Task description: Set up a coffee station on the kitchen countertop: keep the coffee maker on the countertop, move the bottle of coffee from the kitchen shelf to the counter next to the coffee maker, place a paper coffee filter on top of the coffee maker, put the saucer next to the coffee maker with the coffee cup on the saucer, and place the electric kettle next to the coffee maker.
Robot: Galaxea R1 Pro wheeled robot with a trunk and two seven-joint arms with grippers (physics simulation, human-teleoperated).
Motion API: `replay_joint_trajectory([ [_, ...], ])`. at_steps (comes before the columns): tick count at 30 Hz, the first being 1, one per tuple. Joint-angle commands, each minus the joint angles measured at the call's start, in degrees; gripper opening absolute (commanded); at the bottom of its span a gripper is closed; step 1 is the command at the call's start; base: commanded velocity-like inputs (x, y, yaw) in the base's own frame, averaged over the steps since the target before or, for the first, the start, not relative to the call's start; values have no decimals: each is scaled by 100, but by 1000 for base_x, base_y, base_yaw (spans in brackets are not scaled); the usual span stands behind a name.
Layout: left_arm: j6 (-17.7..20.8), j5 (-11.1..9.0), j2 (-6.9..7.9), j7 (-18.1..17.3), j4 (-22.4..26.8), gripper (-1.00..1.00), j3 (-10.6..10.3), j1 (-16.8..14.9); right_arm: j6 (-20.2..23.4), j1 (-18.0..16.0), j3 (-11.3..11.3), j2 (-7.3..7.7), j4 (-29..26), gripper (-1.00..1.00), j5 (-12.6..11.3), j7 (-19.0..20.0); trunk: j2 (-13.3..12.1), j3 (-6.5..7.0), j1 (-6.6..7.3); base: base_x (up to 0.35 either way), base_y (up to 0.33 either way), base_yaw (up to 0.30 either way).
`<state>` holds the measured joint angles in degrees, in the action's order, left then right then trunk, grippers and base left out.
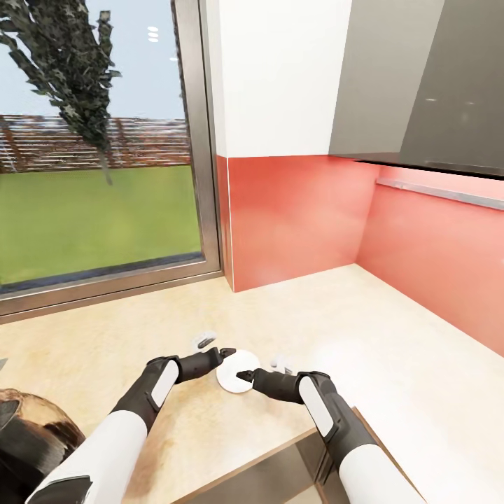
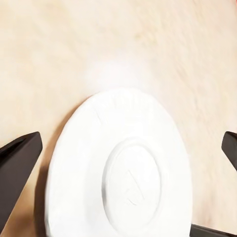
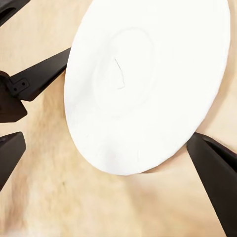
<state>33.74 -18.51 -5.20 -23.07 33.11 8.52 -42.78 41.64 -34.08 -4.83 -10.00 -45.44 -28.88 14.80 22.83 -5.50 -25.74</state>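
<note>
A white round saucer (image 1: 234, 367) lies flat on the beige countertop (image 1: 364, 329) near its front edge. My left gripper (image 1: 225, 353) is at the saucer's far left rim, open. In the left wrist view the saucer (image 2: 123, 173) lies ahead of that gripper (image 2: 132, 138), whose dark fingers (image 2: 19, 173) are spread wide. My right gripper (image 1: 243, 376) meets the saucer's right rim. In the right wrist view that gripper (image 3: 106, 138) is open too, with one finger (image 3: 212, 177) at the edge of the saucer (image 3: 148, 79). The coffee maker is partly in view; bottle, filter, cup and kettle are out of view.
A red backsplash (image 1: 294, 217) walls the counter's back and right sides. A large window (image 1: 98, 175) is at the back left. A grey hood (image 1: 434, 84) hangs above on the right. A dark glossy rounded coffee maker sits at the lower left. The counter's front edge (image 1: 280, 448) is close.
</note>
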Motion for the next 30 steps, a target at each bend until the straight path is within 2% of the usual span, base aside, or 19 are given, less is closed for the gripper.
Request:
replay_joint_trajectory([
  [1, 63, 21, -11, 5, -6, 100, 27, -2, 28, -2, -1, 0, 1, 100, 67, 6, 9, -16, -5, 0, 0, 0],
  [7, 70, -311, -15, 4, -6, 100, 19, -2, 28, -2, -1, 0, 4, 100, 67, 6, 9, -16, -5, 0, 0, 0],
  [10, 71, -370, -16, 4, -7, 100, 11, -2, 28, -2, -1, 0, 7, 100, 67, 6, 9, -16, -5, 0, 0, 0],
  [25, 134, -399, -31, -3, -12, 100, 1, -2, 28, 0, -1, 0, 3, 100, 67, 6, 9, -16, -5, 0, 0, 0],
  [30, 188, -402, -111, -33, -15, 100, 0, -2, 28, 0, -1, 0, 5, 100, 66, 6, 9, -16, -5, 0, 0, 0],
])
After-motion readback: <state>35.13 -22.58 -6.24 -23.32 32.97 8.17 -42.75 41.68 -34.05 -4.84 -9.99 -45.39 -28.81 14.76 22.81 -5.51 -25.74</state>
